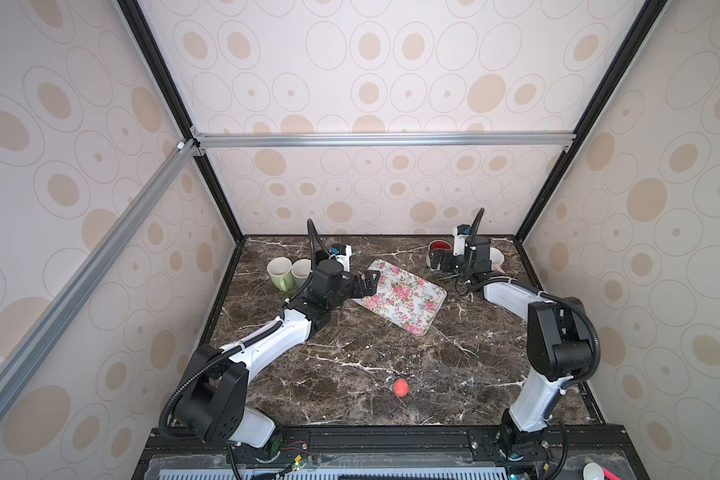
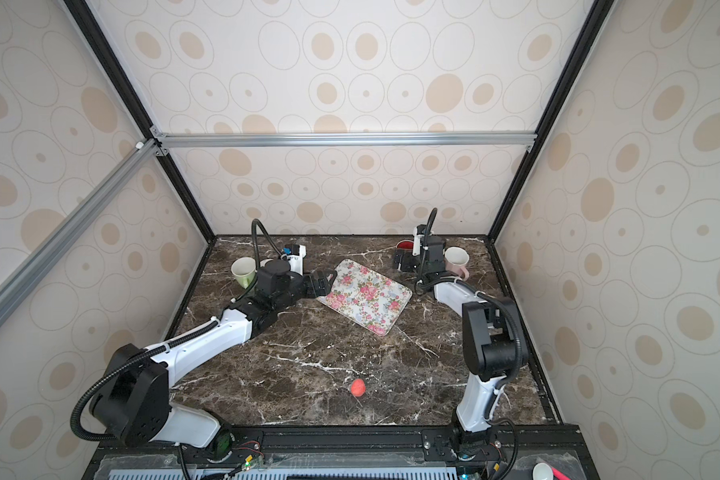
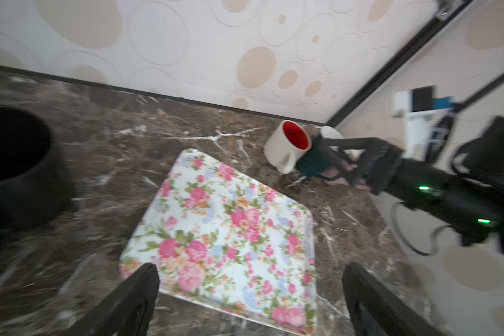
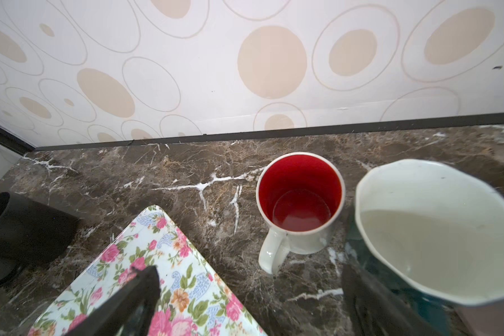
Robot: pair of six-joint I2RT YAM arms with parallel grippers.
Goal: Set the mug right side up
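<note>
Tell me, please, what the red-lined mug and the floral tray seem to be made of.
Red-lined mug: likely glazed ceramic; thick wall, glossy cream outside, reflective red inside.
Floral tray: perhaps melamine or other plastic; thin raised rim, smooth printed flowers, slight sheen; not certain.

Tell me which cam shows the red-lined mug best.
Right wrist view: the red-lined mug stands upright and sharp, with rim, interior and handle visible. The left wrist view shows it small and blurred. In both top views the right arm hides most of it.
</note>
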